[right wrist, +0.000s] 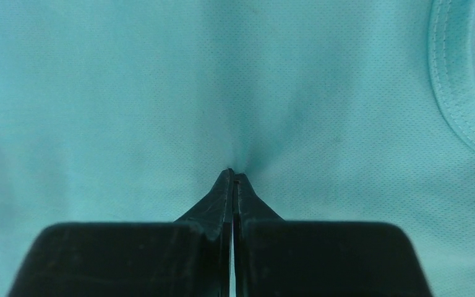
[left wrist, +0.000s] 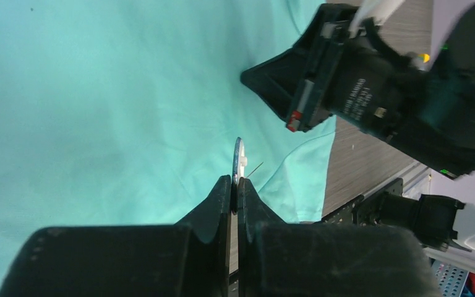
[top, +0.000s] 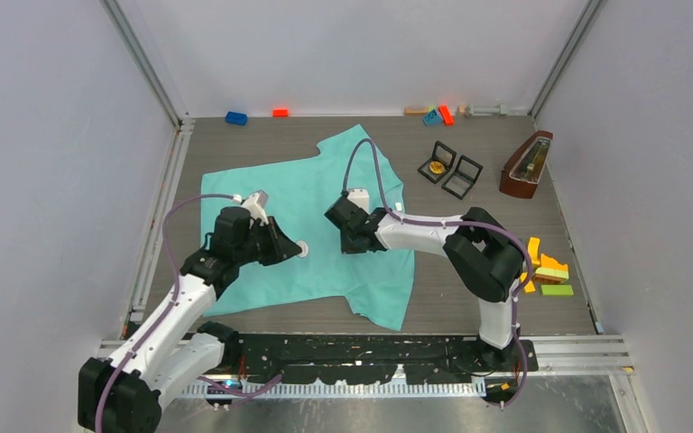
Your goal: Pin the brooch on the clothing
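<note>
The turquoise T-shirt (top: 325,216) lies spread on the table. My left gripper (top: 296,250) is shut on the brooch (top: 303,250), a thin round disc with a white back and a fine pin; the left wrist view shows the brooch (left wrist: 239,159) edge-on, held over the shirt (left wrist: 99,105). My right gripper (top: 348,244) is shut on a pinch of the shirt fabric; in the right wrist view the cloth (right wrist: 161,93) puckers at the gripper (right wrist: 233,176), with the collar seam (right wrist: 457,105) at the right. The two grippers stand a short way apart.
Two open black boxes (top: 449,169), one with a gold piece, lie right of the shirt. A brown metronome (top: 526,164) stands farther right. Yellow, orange and green blocks (top: 546,269) lie by the right arm. Small coloured blocks line the back wall (top: 433,115).
</note>
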